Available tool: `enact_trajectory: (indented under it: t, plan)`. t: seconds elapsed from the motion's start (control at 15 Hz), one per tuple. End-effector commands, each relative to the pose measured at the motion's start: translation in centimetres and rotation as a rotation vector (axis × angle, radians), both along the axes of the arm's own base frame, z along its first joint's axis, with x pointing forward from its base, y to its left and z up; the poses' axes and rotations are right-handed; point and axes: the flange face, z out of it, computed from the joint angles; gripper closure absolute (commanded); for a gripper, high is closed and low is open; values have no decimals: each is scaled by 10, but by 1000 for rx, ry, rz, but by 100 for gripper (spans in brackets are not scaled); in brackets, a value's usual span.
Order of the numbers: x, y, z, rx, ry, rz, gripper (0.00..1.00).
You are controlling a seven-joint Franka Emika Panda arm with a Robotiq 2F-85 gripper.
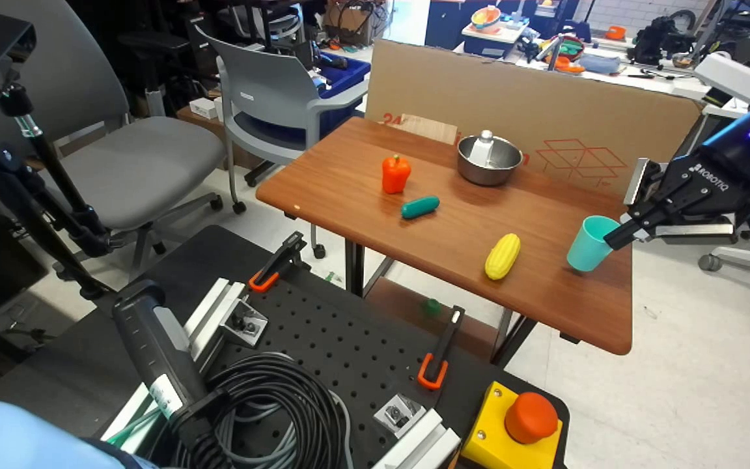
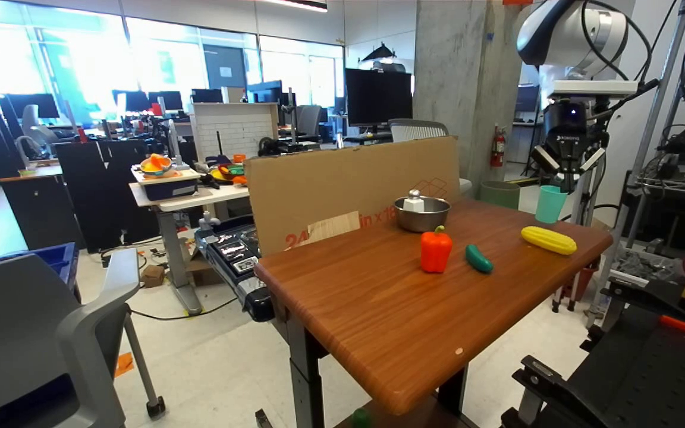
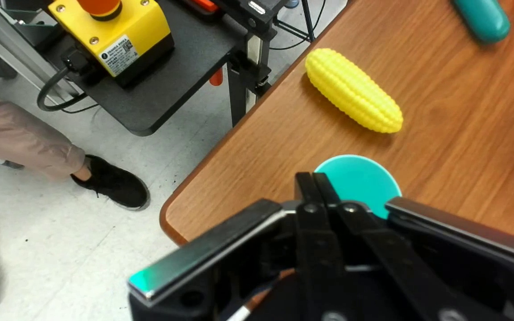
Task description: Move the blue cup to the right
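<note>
The blue cup (image 1: 587,251) is at the table's end beside my gripper (image 1: 614,240) in an exterior view. The cup also shows in an exterior view (image 2: 549,205), with my gripper (image 2: 568,184) at its upper right rim. In the wrist view the cup (image 3: 366,183) is seen from above, with its open mouth partly hidden by the fingers. My fingertips (image 3: 312,177) are nearly together, and the cup's rim runs into the thin gap between them. The gripper is shut on the rim. I cannot tell whether the cup's base touches the table.
A yellow corn (image 3: 353,91) lies close to the cup. A teal-green piece (image 1: 420,207), an orange-red pepper (image 1: 395,174) and a metal bowl (image 1: 469,170) with a white shaker (image 1: 481,151) stand farther along. A cardboard sheet (image 1: 531,98) borders the back of the wooden table (image 1: 349,169).
</note>
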Motion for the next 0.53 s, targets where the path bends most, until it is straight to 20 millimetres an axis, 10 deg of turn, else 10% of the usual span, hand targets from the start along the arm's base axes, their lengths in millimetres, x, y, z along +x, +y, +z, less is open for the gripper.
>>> enact_trajectory:
  t: [0.0,0.2,0.47]
  plan:
    - [-4,-6,-16,56,-10,-8,99]
    - [-8,-6,-25,72,8,-20,99]
    - [6,15,4,80,-9,51,59]
